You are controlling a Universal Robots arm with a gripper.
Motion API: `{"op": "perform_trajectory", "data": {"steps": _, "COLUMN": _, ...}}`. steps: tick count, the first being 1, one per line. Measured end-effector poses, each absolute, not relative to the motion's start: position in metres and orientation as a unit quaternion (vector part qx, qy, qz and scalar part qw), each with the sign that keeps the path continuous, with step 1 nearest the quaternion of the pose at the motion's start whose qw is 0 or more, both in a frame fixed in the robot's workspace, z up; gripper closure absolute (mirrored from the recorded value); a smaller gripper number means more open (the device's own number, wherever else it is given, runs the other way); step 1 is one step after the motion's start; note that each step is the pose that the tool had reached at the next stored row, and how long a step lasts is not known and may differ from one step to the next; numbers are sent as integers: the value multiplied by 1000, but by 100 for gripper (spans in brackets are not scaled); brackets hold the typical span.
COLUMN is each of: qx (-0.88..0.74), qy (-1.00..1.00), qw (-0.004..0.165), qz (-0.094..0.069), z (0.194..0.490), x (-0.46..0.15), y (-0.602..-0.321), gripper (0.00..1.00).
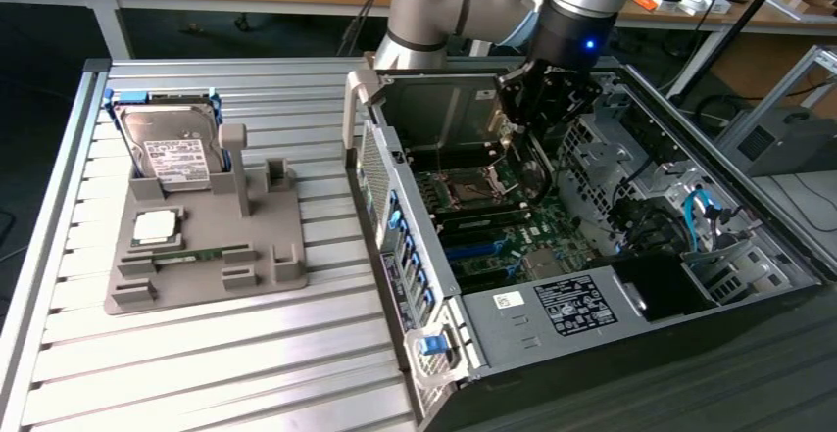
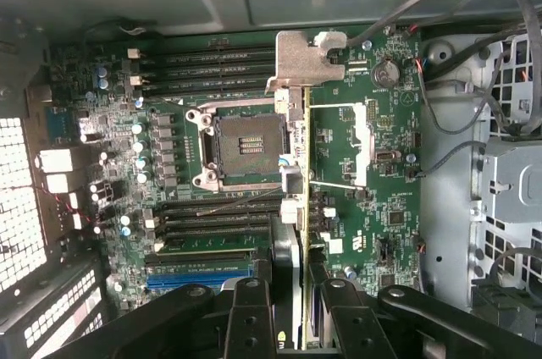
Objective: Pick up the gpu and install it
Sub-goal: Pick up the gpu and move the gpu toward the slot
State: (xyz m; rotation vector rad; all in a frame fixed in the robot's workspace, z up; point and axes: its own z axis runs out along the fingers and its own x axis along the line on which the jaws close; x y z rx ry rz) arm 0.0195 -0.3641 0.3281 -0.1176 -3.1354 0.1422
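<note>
One arm here, reaching down into the open computer case [image 1: 523, 324] that sits on the exterior view's right side of the slatted metal worktop [image 1: 262, 354]. The tool [image 2: 295, 291] is pinching the gpu [image 2: 292, 181] between its two black fingers [image 2: 250, 308], so the jaws are closed on the card's thin edge, not spread. In the wrist view the card is seen edge-on, with its silvery bracket [image 2: 303, 58] at the far end, hanging over the green motherboard [image 2: 373, 173] just beside the empty processor socket [image 2: 246, 143]. Can't tell if it's touching a slot. From outside, the tool [image 1: 530, 109] is well inside the case near its back wall. Over on the exterior view's left, the grey tray [image 1: 281, 275] holds a hard drive [image 1: 176, 153] standing up, a processor chip [image 1: 157, 226] and a memory stick [image 1: 196, 254].
</note>
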Motion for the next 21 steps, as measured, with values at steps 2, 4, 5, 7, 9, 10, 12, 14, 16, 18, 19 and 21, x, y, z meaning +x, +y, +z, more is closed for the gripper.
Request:
{"op": "perform_trajectory", "data": {"steps": 2, "qx": -37, "qy": -998, "qw": 0, "qz": 45, "z": 328, "x": 20, "y": -364, "gripper": 73}}
{"op": "perform_trajectory", "data": {"steps": 4, "qx": -34, "qy": -998, "qw": 0, "qz": 45, "z": 328, "x": 20, "y": -364, "gripper": 73}}
{"op": "perform_trajectory", "data": {"steps": 5, "qx": -32, "qy": -998, "qw": 0, "qz": 45, "z": 328, "x": 20, "y": -364, "gripper": 73}}
{"op": "perform_trajectory", "data": {"steps": 7, "qx": -29, "qy": -999, "qw": 0, "qz": 45, "z": 328, "x": 20, "y": -364, "gripper": 73}}
{"op": "perform_trajectory", "data": {"steps": 9, "qx": -26, "qy": -999, "qw": 0, "qz": 45, "z": 328, "x": 20, "y": -364, "gripper": 73}}
{"op": "perform_trajectory", "data": {"steps": 10, "qx": -25, "qy": -999, "qw": 0, "qz": 45, "z": 328, "x": 20, "y": -364, "gripper": 73}}
{"op": "perform_trajectory", "data": {"steps": 12, "qx": -22, "qy": -999, "qw": 0, "qz": 45, "z": 328, "x": 20, "y": -364, "gripper": 73}}
{"op": "perform_trajectory", "data": {"steps": 14, "qx": -17, "qy": -999, "qw": -1, "qz": 45, "z": 328, "x": 20, "y": -364, "gripper": 73}}
{"op": "perform_trajectory", "data": {"steps": 16, "qx": -16, "qy": -999, "qw": -1, "qz": 45, "z": 328, "x": 20, "y": -364, "gripper": 73}}
{"op": "perform_trajectory", "data": {"steps": 18, "qx": -16, "qy": -999, "qw": -1, "qz": 45, "z": 328, "x": 20, "y": -364, "gripper": 73}}
{"op": "perform_trajectory", "data": {"steps": 19, "qx": -16, "qy": -999, "qw": -1, "qz": 45, "z": 328, "x": 20, "y": -364, "gripper": 73}}
{"op": "perform_trajectory", "data": {"steps": 21, "qx": -16, "qy": -999, "qw": -1, "qz": 45, "z": 328, "x": 20, "y": -364, "gripper": 73}}
